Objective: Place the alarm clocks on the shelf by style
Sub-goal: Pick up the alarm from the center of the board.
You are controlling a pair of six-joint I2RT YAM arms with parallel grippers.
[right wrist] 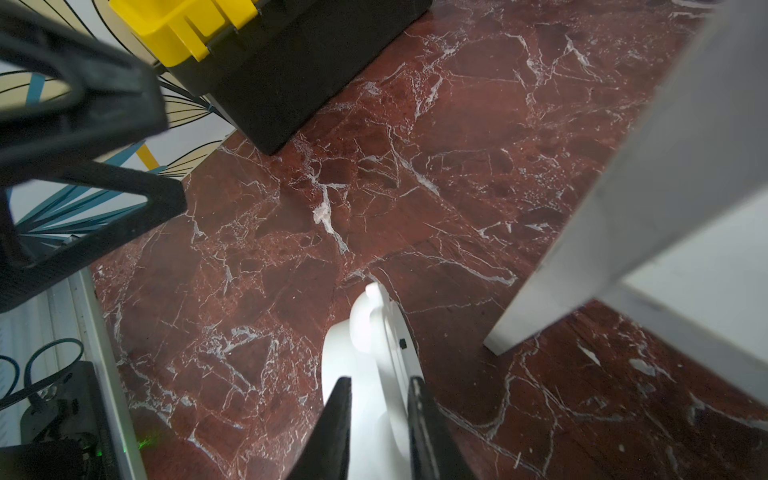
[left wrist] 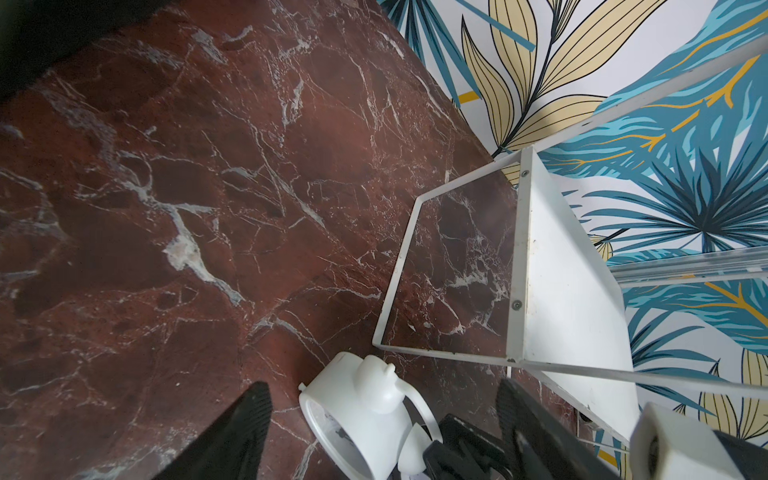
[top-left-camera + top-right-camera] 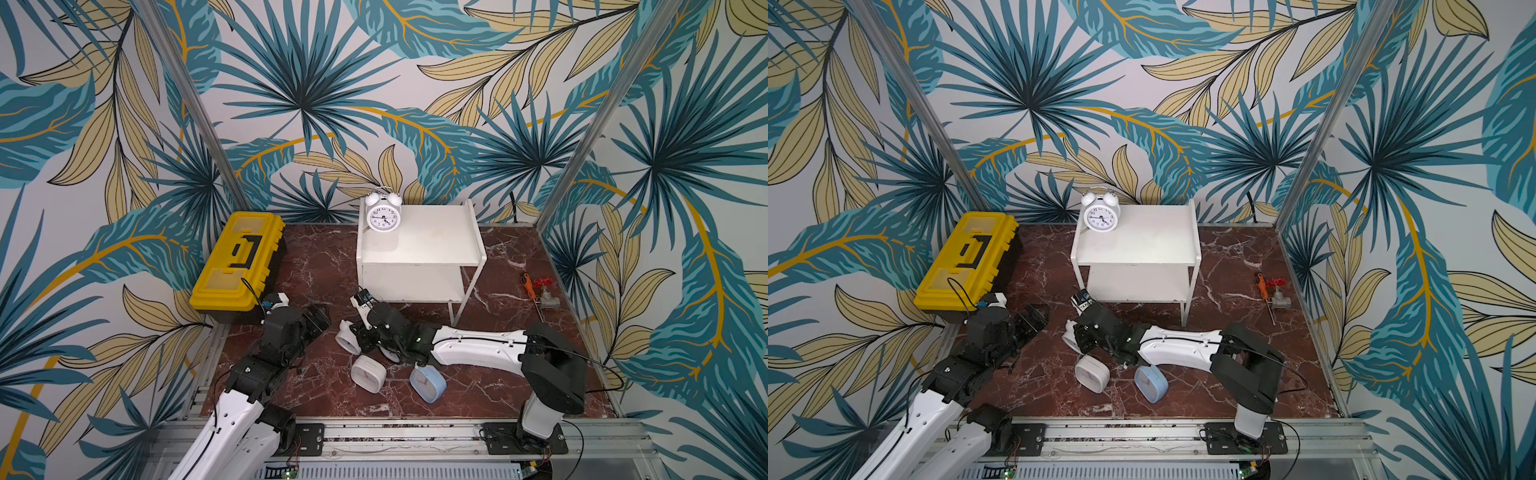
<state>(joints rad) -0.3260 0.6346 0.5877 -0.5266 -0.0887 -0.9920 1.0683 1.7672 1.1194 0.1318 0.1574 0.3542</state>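
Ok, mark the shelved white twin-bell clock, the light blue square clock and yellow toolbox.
white twin-bell clock (image 3: 383,217): in a top view, dial
light blue square clock (image 3: 424,381): in a top view, face
yellow toolbox (image 3: 224,278): in a top view, lid

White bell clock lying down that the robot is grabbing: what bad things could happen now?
The right gripper pinches the lying white bell clock by its thin top handle, so it might slip or twist when lifted. The white square clock and light blue clock lie right beside that arm and could get knocked. The open left gripper is close, so the two might bump.
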